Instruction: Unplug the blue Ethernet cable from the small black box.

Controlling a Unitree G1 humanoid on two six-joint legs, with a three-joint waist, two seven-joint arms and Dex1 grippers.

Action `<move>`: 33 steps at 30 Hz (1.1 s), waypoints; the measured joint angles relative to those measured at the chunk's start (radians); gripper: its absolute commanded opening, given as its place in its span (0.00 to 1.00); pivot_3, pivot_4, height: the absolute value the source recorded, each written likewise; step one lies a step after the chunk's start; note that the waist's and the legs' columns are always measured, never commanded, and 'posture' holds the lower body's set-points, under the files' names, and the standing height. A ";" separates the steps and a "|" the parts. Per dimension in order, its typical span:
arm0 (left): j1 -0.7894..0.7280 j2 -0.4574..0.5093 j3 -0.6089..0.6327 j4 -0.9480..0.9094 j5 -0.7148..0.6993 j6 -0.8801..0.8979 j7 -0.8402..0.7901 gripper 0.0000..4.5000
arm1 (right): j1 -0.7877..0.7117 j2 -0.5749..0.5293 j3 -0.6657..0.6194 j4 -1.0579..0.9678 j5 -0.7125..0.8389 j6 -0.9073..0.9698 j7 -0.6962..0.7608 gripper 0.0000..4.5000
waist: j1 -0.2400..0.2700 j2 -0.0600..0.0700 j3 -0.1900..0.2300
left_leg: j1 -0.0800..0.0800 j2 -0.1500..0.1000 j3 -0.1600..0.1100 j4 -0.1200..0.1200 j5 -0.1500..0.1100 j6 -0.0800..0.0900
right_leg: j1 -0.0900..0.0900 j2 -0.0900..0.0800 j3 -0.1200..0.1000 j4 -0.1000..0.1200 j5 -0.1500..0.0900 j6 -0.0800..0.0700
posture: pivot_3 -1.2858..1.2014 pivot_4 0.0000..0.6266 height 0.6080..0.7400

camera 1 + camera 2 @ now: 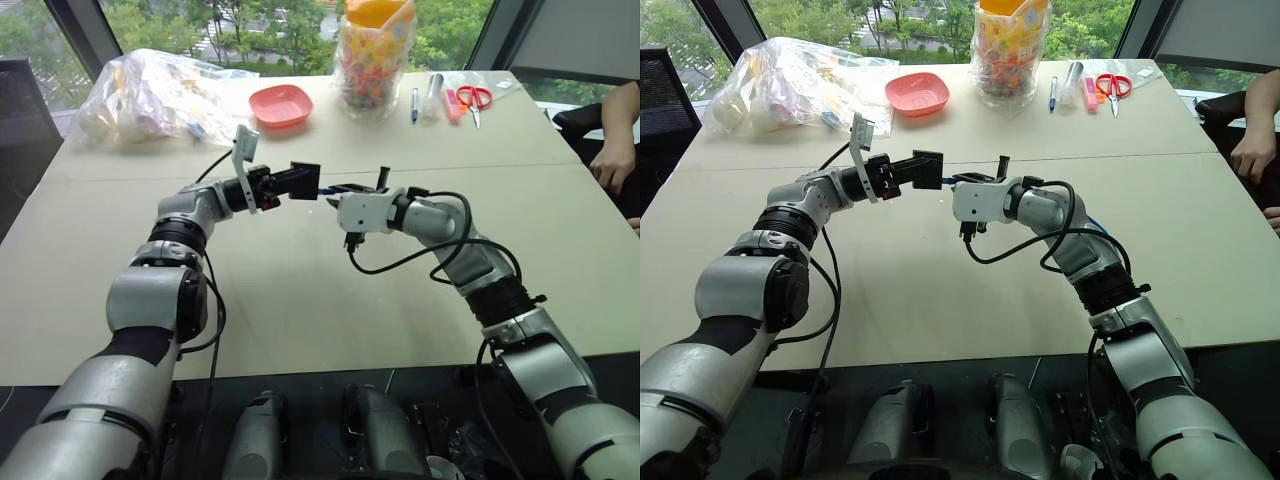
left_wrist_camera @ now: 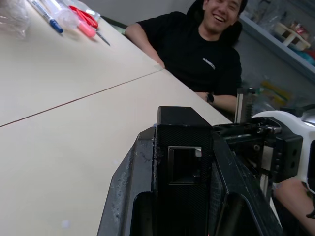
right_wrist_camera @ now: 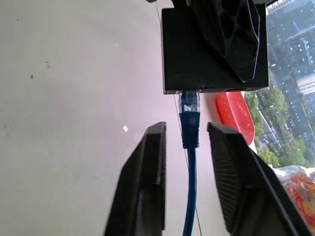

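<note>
The small black box (image 1: 303, 180) hangs in the air above the table, and my left gripper (image 1: 282, 184) is shut on it; in the left wrist view the box (image 2: 183, 147) sits clamped between my two fingers. The blue Ethernet cable (image 3: 189, 162) is plugged into the box (image 3: 197, 54) by its clear plug (image 3: 189, 104). My right gripper (image 3: 186, 127) is open, one finger on each side of the cable just behind the plug, with a gap on both sides. From the head, the right gripper (image 1: 340, 190) meets the box from the right.
On the beige table (image 1: 300, 290) at the far side are a pink bowl (image 1: 281, 104), a clear plastic bag (image 1: 150, 95), a jar of colourful items (image 1: 375, 60), pens and red scissors (image 1: 475, 96). A person (image 2: 197, 49) sits at the table's right edge, arm (image 1: 615, 150) resting there.
</note>
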 measured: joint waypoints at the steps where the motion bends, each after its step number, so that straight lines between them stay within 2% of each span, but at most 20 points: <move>1: 0.002 0.002 0.010 0.000 -0.002 0.004 0.003 0.12 | 0.039 0.008 -0.034 -0.040 0.036 0.049 -0.003 0.68 | 0.002 0.000 0.000 | 0.000 0.000 0.000 0.000 0.000 0.000 | 0.000 0.000 0.000 0.000 0.000 0.000 | 0.52 0.24 1.00; 4: 0.034 0.024 0.071 -0.003 -0.037 0.047 0.011 0.12 | 0.184 0.107 -0.183 -0.211 0.259 0.313 -0.008 0.68 | 0.003 -0.001 0.000 | 0.000 0.000 -0.001 0.000 0.000 0.000 | 0.001 0.000 0.000 0.000 0.001 -0.002 | 0.52 0.24 1.00; 6: 0.048 0.028 0.125 -0.007 -0.083 0.119 0.009 0.12 | 0.270 0.228 -0.319 -0.360 0.528 0.567 -0.034 0.68 | 0.002 -0.001 0.000 | 0.000 0.001 -0.004 0.001 0.000 0.000 | 0.001 0.000 -0.001 0.001 0.002 -0.003 | 0.52 0.24 1.00; 8: 0.049 0.024 0.164 -0.028 -0.124 0.191 0.005 0.12 | 0.305 0.318 -0.397 -0.480 0.778 0.776 -0.069 0.68 | 0.000 -0.001 0.000 | 0.000 0.004 -0.005 0.001 0.000 0.000 | 0.001 0.000 0.000 0.002 0.001 -0.002 | 0.52 0.24 1.00; 11: 0.058 0.018 0.203 -0.100 -0.183 0.286 -0.004 0.12 | 0.311 0.400 -0.469 -0.576 1.037 0.953 -0.137 0.68 | 0.001 -0.001 0.000 | 0.002 0.005 -0.006 0.001 0.000 0.000 | 0.002 0.000 0.000 0.002 0.001 -0.002 | 0.52 0.24 1.00; 13: 0.090 0.007 0.227 -0.181 -0.230 0.359 -0.010 0.12 | 0.322 0.452 -0.491 -0.583 1.130 1.010 -0.191 0.68 | 0.001 -0.001 -0.001 | 0.002 0.005 -0.005 0.001 0.000 0.000 | 0.002 0.000 0.000 0.002 0.001 -0.002 | 0.52 0.24 1.00; 19: 0.277 -0.069 0.203 -0.573 -0.373 0.639 0.018 0.12 | 0.324 0.524 -0.494 -0.524 1.194 1.001 -0.299 0.68 | 0.001 -0.001 -0.001 | 0.001 0.004 -0.005 0.001 0.000 0.000 | 0.001 0.000 0.001 0.001 0.002 -0.002 | 0.52 0.24 1.00; 23: 0.308 -0.077 0.204 -0.687 -0.418 0.686 0.056 0.12 | 0.313 0.528 -0.492 -0.512 1.201 0.983 -0.302 0.68 | 0.001 0.000 -0.001 | 0.002 0.004 -0.005 0.001 0.000 0.000 | 0.002 0.001 0.001 0.002 0.001 -0.002 | 0.52 0.24 1.00; 33: 0.336 -0.086 0.207 -0.739 -0.486 0.701 0.130 0.12 | 0.312 0.524 -0.483 -0.498 1.225 0.961 -0.302 0.68 | 0.002 0.000 -0.001 | 0.002 0.003 -0.005 0.001 0.000 0.000 | 0.001 0.002 0.001 0.002 0.001 -0.002 | 0.52 0.24 1.00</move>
